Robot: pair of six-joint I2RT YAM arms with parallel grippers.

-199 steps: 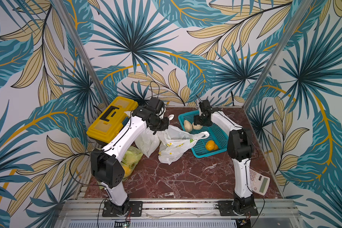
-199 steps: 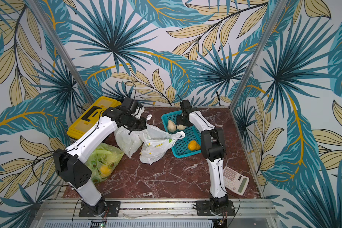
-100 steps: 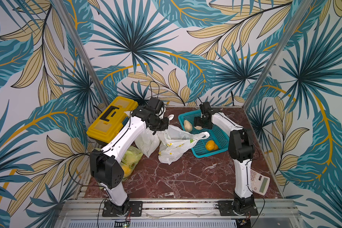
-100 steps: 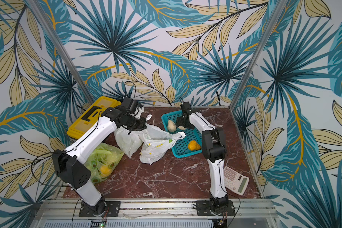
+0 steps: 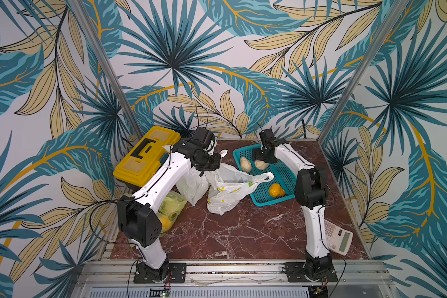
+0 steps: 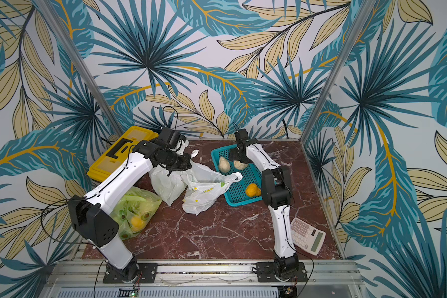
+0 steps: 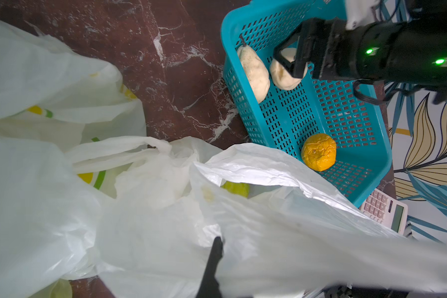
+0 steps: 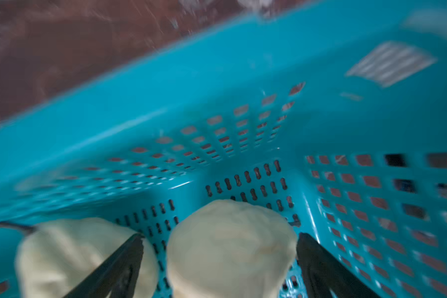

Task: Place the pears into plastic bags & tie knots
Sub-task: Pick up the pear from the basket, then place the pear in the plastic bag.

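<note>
1. Marble surface [image 5: 230,232] inside a leaf-wallpaper booth. Teal basket [image 5: 281,171] sits toward the far right corner, yellow toolbox [image 5: 145,154] at the far left corner, calculator [image 5: 338,236] at the near right corner.
2. Lime-green bag [image 5: 173,209] at the left edge is loaded: yellow and green fruit show through. Its top is hidden behind the left arm, so I cannot tell if it is knotted.
3. Plain white bag [image 5: 192,184] and lemon-print bag [image 5: 227,194] slump mid-surface, touching. One handle of the lemon-print bag lies over the basket rim. Contents are unclear and no knot shows on either.
4. Not yet bagged, all in the basket: cream pear [image 5: 245,164] beside second cream pear [image 5: 261,164] at the far end, orange pear [image 5: 276,190] toward the near end.
5. Left pincer [image 5: 210,166] is closed, pinching a fold of white plastic, apparently the lemon-print bag's mouth, lifted toward the basket.
6. Right pincer [image 8: 218,236] is down in the basket, jaws spread either side of the second cream pear. It is not clamped: a gap shows on one side.
7. Judgement: roughly midway. One bag is filled; three pears and the knots remain.
</note>
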